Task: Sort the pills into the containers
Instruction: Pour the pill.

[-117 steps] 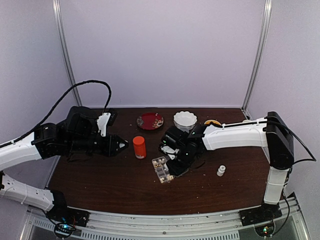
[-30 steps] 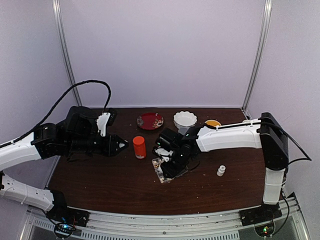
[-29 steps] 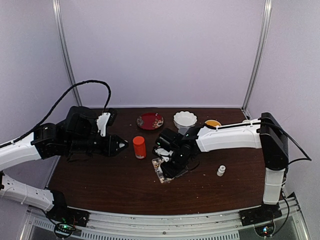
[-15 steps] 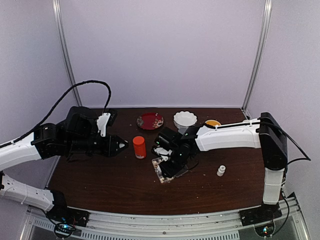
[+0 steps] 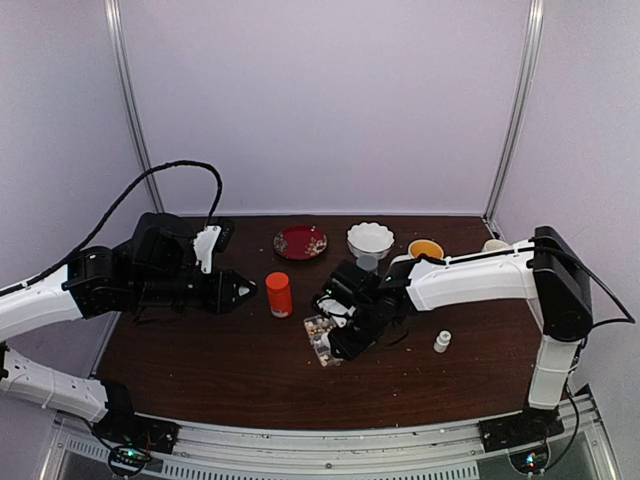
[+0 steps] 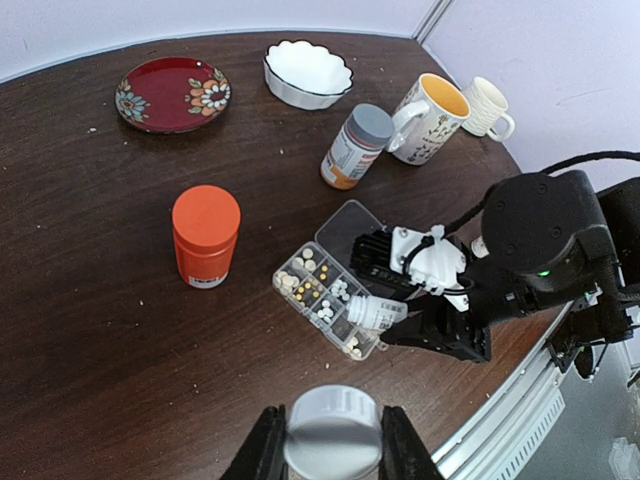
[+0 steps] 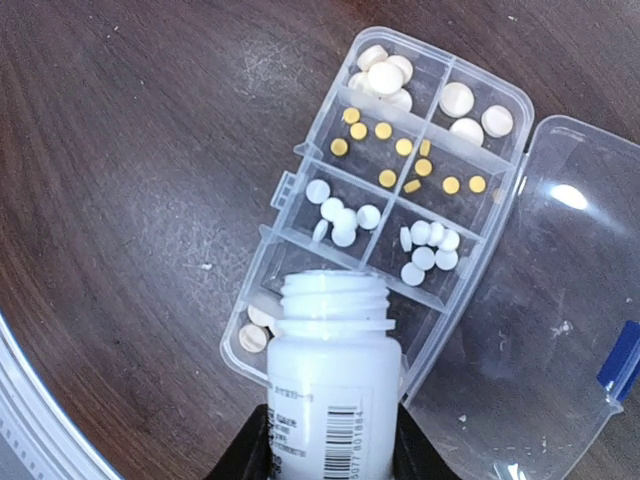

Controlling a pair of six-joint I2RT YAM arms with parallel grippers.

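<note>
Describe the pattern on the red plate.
Flower clusters, in orange, white and blue, round the plate on a dark red ground; clearest in the left wrist view.

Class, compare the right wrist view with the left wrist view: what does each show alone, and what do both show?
Right wrist only: the barcode on the white bottle. Left wrist only: the orange-red bottle, the red plate, and the left pincer shut on a pale cap. Both: the open pill box with that bottle tipped over it.

walls (image 5: 320,100): plain pale lilac panels | corner poles (image 5: 132,110): silver metal | desk (image 5: 220,360): dark brown wood | light: even
</note>
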